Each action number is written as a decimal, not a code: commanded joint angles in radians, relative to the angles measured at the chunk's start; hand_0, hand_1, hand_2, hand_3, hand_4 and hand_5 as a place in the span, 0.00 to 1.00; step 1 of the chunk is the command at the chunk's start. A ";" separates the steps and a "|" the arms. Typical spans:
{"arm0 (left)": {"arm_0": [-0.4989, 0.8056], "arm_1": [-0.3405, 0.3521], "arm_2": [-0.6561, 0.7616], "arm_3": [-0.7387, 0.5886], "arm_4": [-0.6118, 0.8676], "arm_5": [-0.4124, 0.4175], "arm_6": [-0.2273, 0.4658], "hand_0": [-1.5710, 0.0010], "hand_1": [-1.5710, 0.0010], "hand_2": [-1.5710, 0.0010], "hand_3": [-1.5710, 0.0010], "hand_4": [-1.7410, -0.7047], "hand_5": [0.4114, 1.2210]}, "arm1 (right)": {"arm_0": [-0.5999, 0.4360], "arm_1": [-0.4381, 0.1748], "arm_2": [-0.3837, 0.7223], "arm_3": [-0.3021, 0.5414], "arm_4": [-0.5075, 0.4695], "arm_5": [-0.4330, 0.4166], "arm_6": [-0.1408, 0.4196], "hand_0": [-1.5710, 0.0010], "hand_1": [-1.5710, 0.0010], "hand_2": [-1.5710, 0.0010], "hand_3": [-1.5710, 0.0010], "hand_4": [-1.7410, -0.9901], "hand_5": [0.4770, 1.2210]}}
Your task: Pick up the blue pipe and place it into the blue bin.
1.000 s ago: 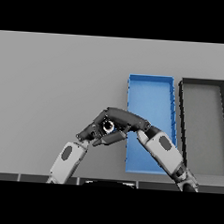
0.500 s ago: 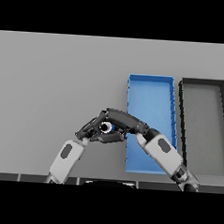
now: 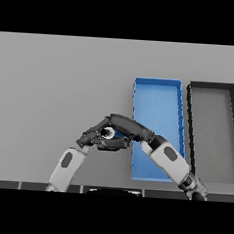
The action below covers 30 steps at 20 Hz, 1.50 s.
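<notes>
The short blue pipe point(image 3: 109, 133), showing a pale round end and a sliver of blue body, sits between the two dark hands just left of the blue rectangular bin point(image 3: 157, 97), above the grey surface point(image 3: 57, 86). Most of the pipe is hidden by the hands, so whether it touches the surface cannot be told. The right hand point(image 3: 129, 128) reaches over from the bin's side, its fingers curled over the top of the pipe and closed round it. The left hand point(image 3: 95, 137) meets it from the other side, its fingers bent and pressed against the pipe and the right hand's fingers; whether they truly grip the pipe cannot be told. The right forearm crosses the lower part of the blue bin. Just beyond the bin's far side, well apart from the hands, stands a dark grey rectangular bin point(image 3: 214, 88).
</notes>
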 commanded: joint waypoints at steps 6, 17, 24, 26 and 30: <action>-0.002 -0.008 0.008 0.025 -0.008 0.013 0.052 0.97 0.97 0.97 0.97 0.77 0.13 | 0.004 0.008 0.001 0.006 -0.037 -0.027 -0.016 0.00 0.00 0.00 0.00 0.00 1.00; 0.012 -0.009 0.002 0.022 -0.010 0.008 0.068 1.00 1.00 1.00 1.00 0.81 0.03 | -0.354 -0.054 -0.243 0.061 -0.488 -0.149 0.130 0.00 0.00 0.00 0.00 0.00 1.00; 0.011 -0.002 -0.001 0.004 -0.010 0.001 0.108 1.00 1.00 1.00 1.00 0.82 0.01 | -0.513 -0.209 -0.390 0.288 -0.406 -0.265 0.093 0.00 0.00 0.00 0.00 0.00 1.00; 0.002 0.004 0.012 0.012 -0.012 0.007 0.102 1.00 1.00 1.00 1.00 0.82 0.00 | -0.498 -0.246 -0.408 0.349 -0.378 -0.254 0.074 0.00 0.00 0.00 0.00 0.00 1.00; -0.006 0.022 0.015 0.013 -0.024 0.009 0.077 1.00 1.00 1.00 1.00 0.84 0.00 | -0.388 -0.312 -0.438 0.403 -0.355 -0.252 0.069 0.00 0.00 0.00 0.00 0.00 1.00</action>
